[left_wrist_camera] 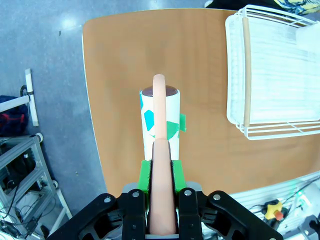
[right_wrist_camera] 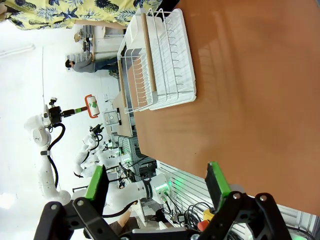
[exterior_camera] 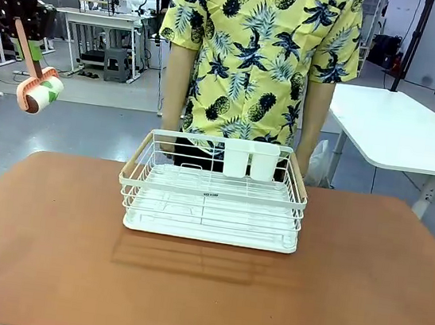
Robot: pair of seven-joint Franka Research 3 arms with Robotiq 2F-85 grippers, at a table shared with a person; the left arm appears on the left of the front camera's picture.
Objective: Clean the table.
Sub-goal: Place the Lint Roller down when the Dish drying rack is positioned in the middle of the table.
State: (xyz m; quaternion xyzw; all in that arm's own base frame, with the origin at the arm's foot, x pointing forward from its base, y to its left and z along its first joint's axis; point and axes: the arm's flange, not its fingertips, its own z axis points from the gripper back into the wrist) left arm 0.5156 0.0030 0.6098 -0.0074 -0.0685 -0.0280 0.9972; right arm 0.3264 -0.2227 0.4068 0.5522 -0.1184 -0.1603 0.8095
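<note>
The reddish-brown table [exterior_camera: 200,296] lies across the foreground. My left gripper [exterior_camera: 25,25] hangs high above the table's left part, shut on the salmon handle of a lint roller [exterior_camera: 40,93] whose white roll has green patches. In the left wrist view the lint roller [left_wrist_camera: 160,117] runs straight out from my left gripper [left_wrist_camera: 161,172], well above the table [left_wrist_camera: 120,65] near its corner. In the right wrist view my right gripper [right_wrist_camera: 157,182] stands open, nothing between its green-padded fingers, above the table [right_wrist_camera: 250,90].
A white wire dish rack [exterior_camera: 212,202] with two white cups stands on the table's far middle; it is also in the wrist views [left_wrist_camera: 270,75] [right_wrist_camera: 160,60]. A person in a yellow pineapple shirt [exterior_camera: 256,55] stands right behind it. A white table [exterior_camera: 398,130] is at the back right.
</note>
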